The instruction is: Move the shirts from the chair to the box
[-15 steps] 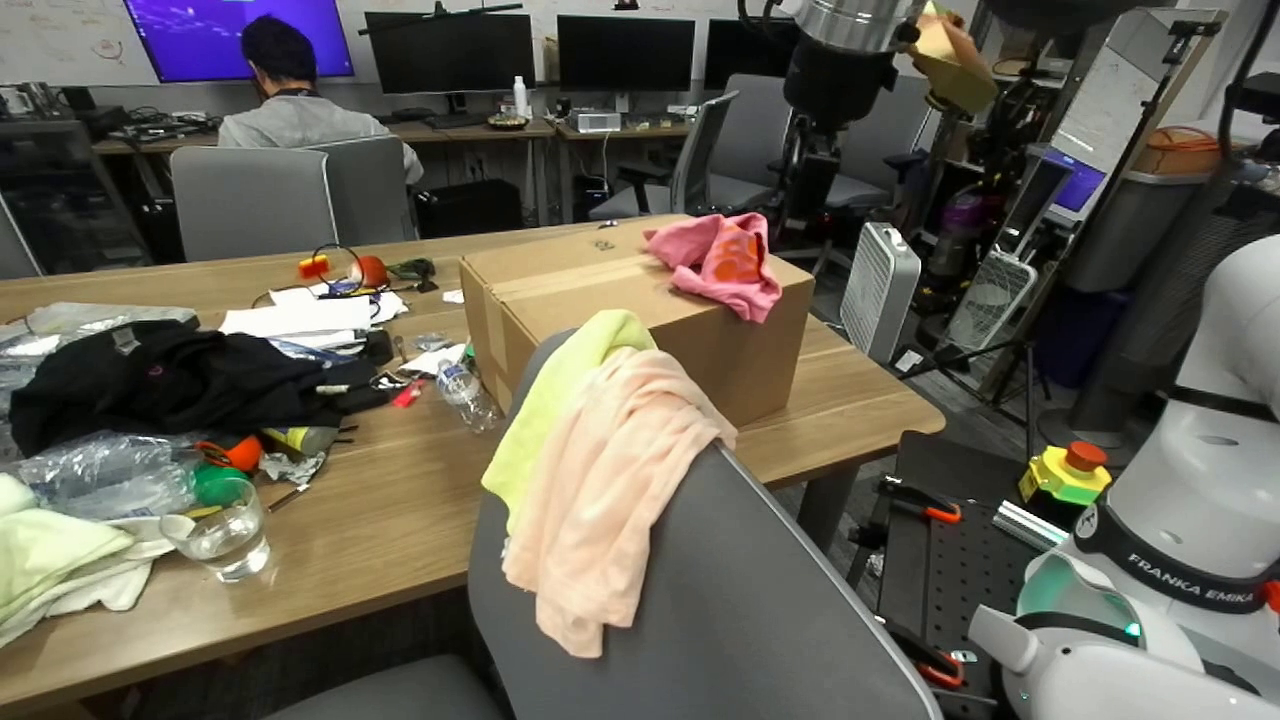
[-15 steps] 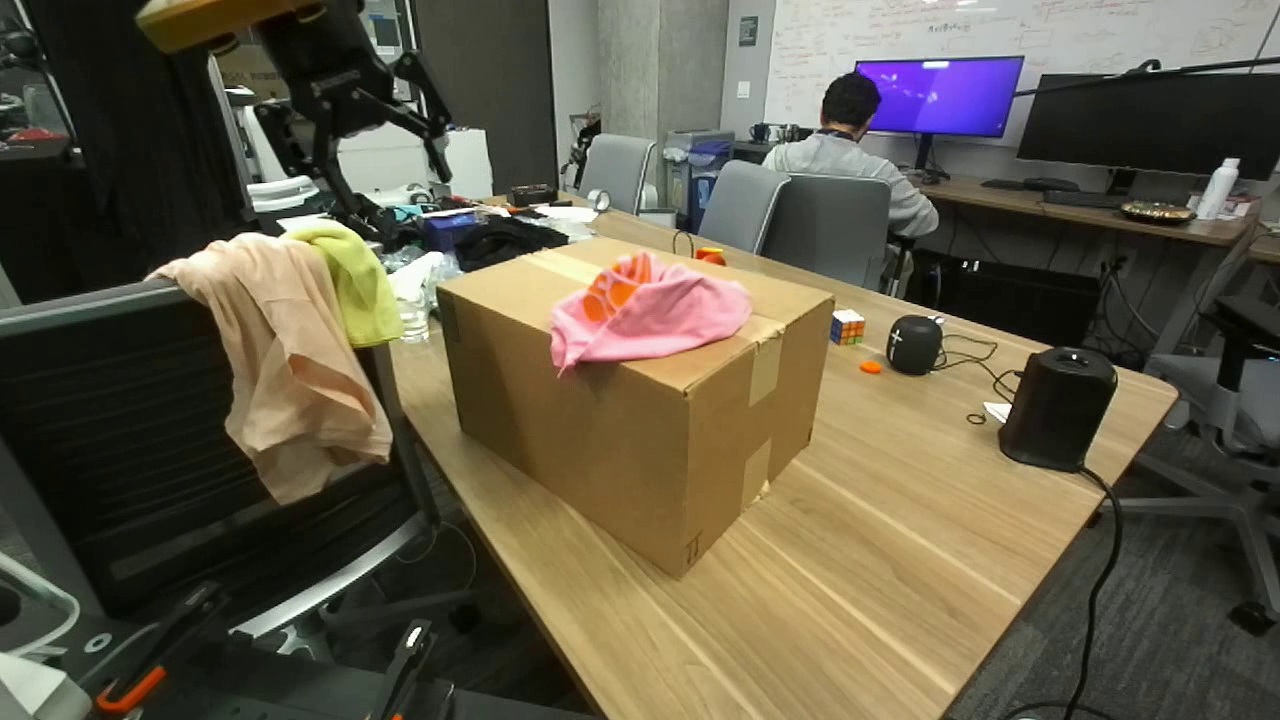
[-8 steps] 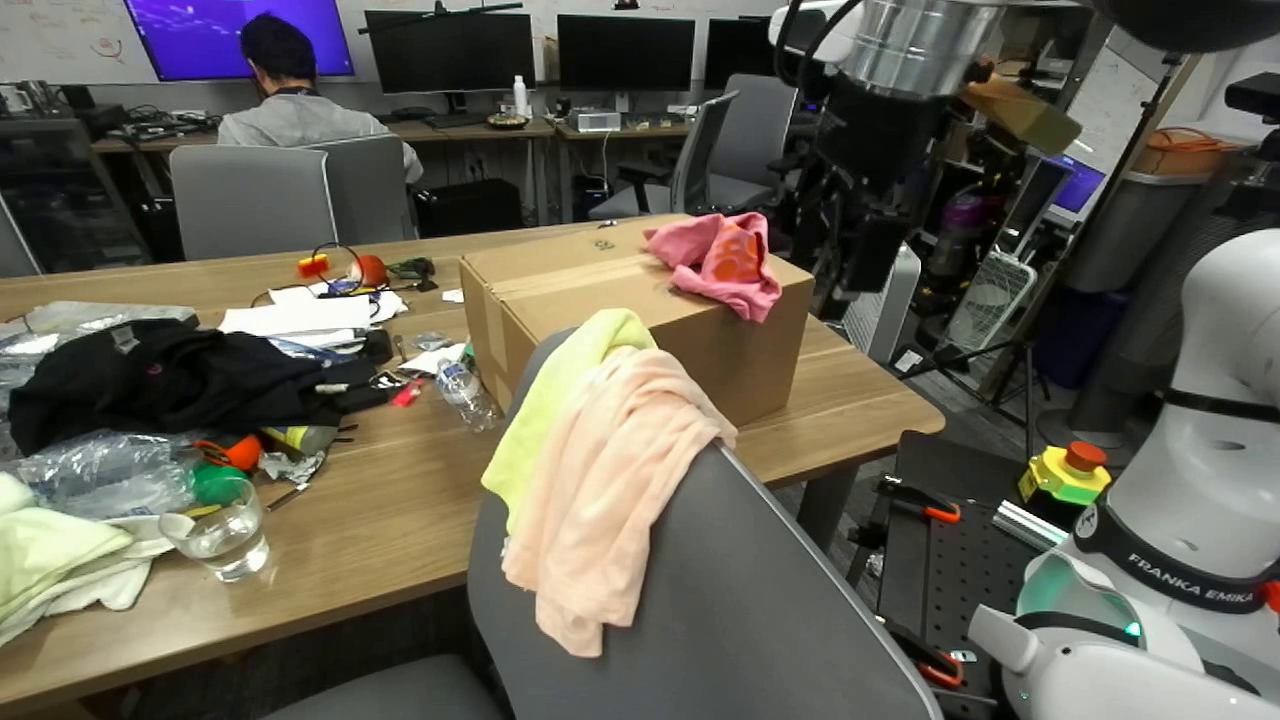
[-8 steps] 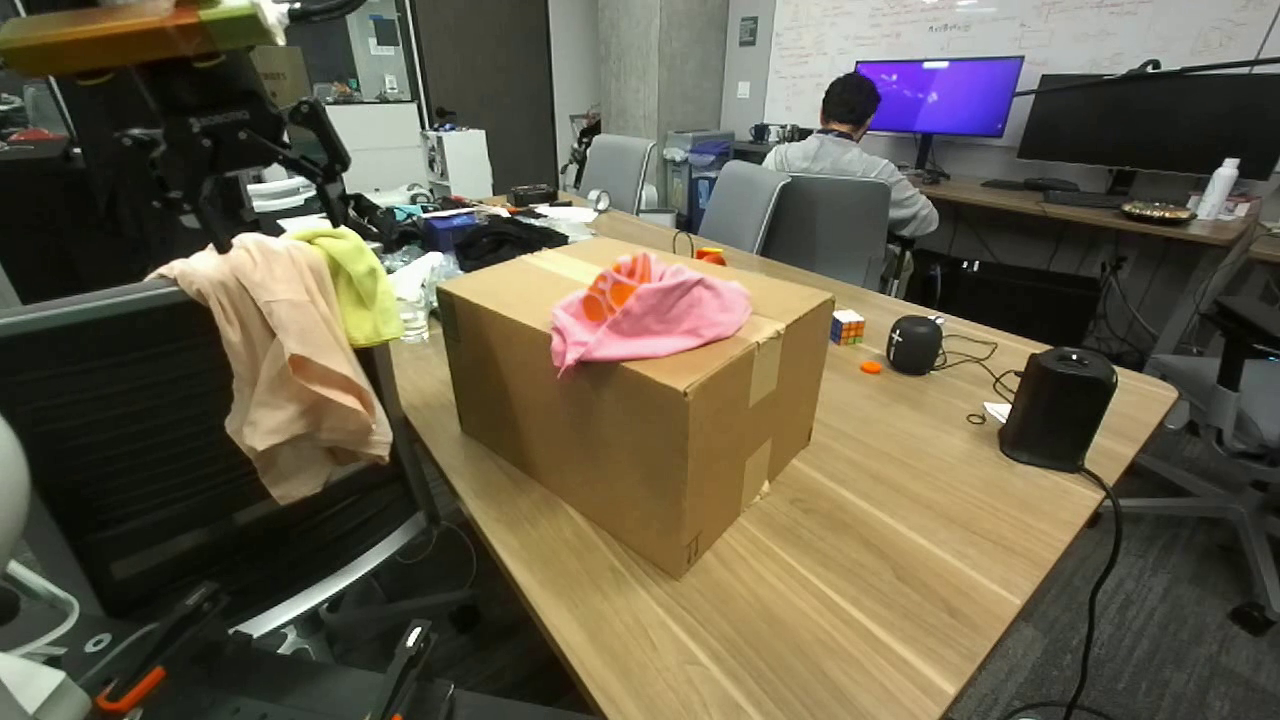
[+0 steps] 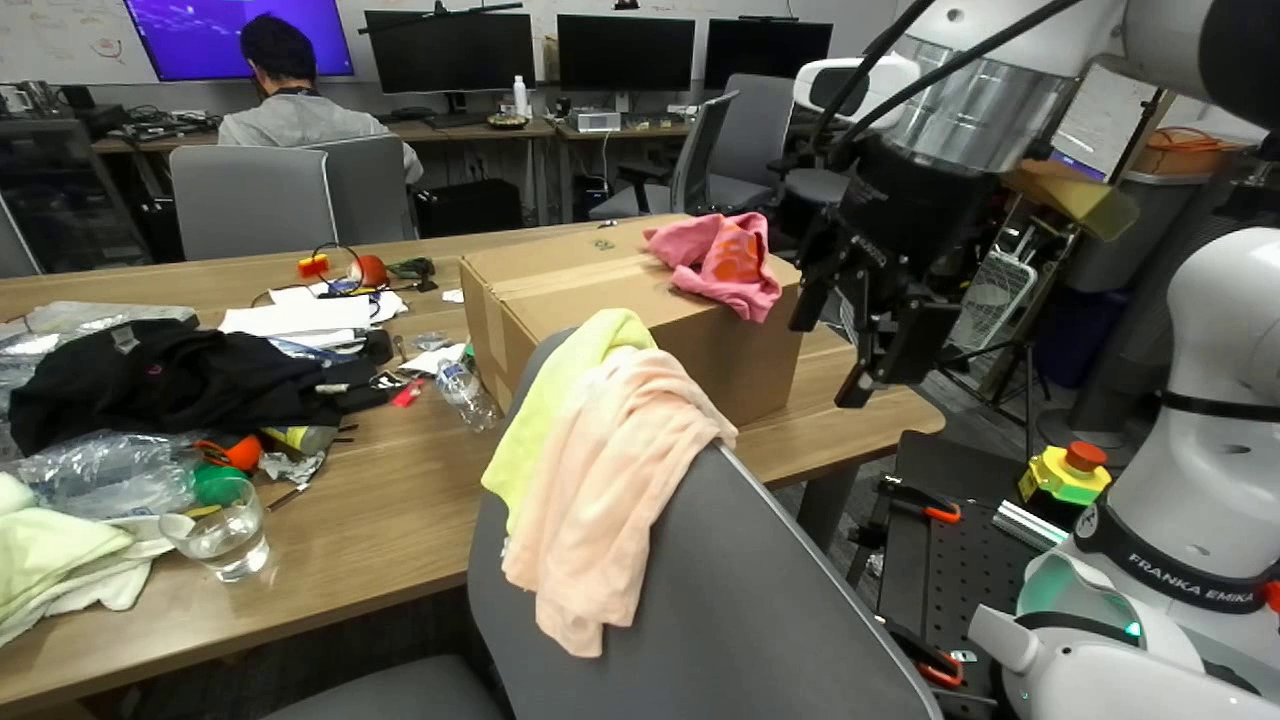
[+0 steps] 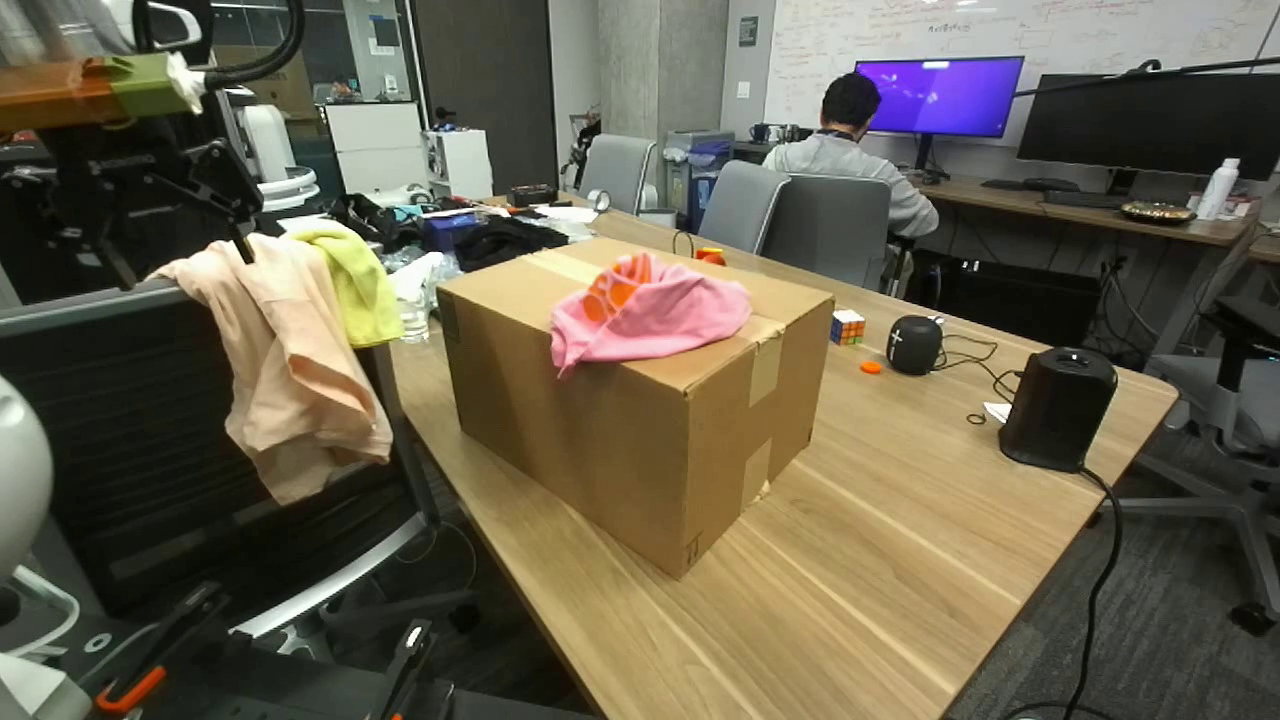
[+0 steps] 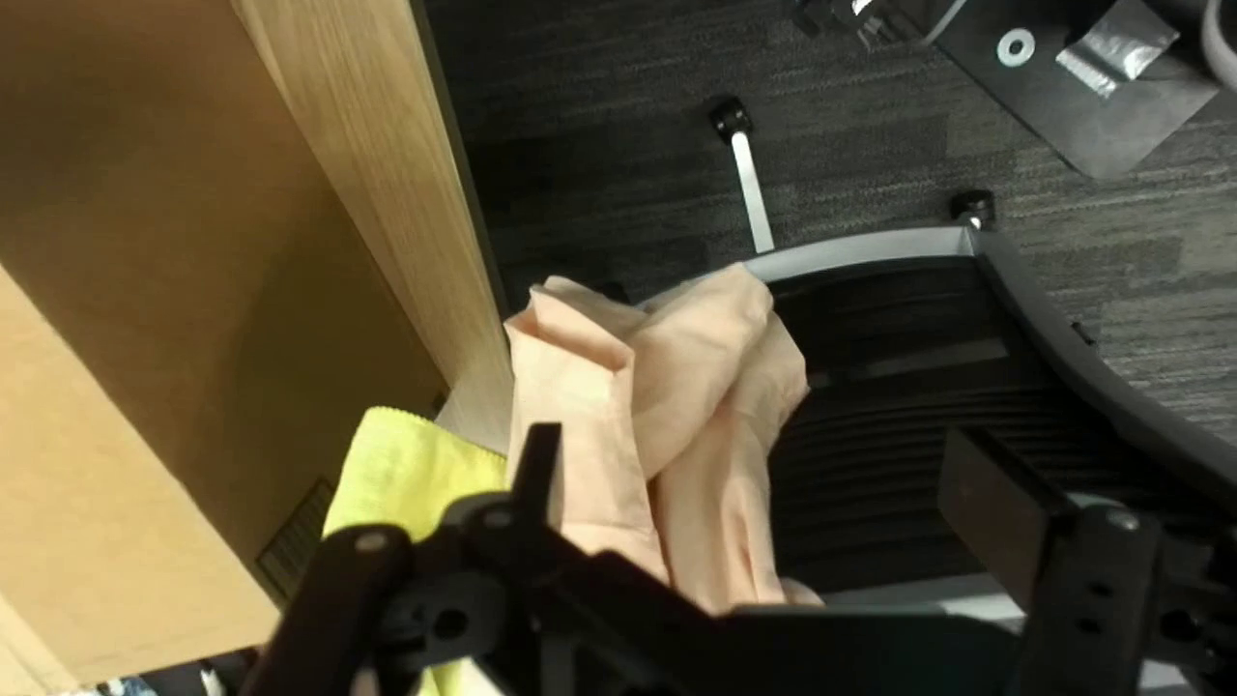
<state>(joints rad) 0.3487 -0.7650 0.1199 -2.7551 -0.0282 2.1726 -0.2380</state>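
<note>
The pink shirt [image 5: 722,262] lies crumpled on top of the closed cardboard box [image 6: 570,450], partly over its edge. Over the top of the grey chair back [image 5: 760,600] hang the peach shirt [image 5: 610,490] and, beside and partly under it, the yellow shirt [image 6: 362,290]. My gripper [image 6: 185,268] stands open near the chair's top edge, by the peach shirt. In the wrist view, peach cloth [image 7: 710,435] shows below, left of centre between the open fingers, and nothing is gripped. The yellow shirt [image 7: 411,464] lies outside the left finger there.
The box stands on a wooden table [image 6: 850,560] beside the chair. A black garment [image 5: 170,385], a bottle [image 5: 466,395], a water glass [image 5: 222,540] and a pale cloth [image 5: 60,570] clutter the table. Speakers [image 6: 1058,410] stand at another end. A person [image 5: 300,110] sits behind.
My gripper has come down and away from beyond the box, toward the chair back and peach shirt, turning somewhat. It stays open. The shirts, box and chair have not moved.
</note>
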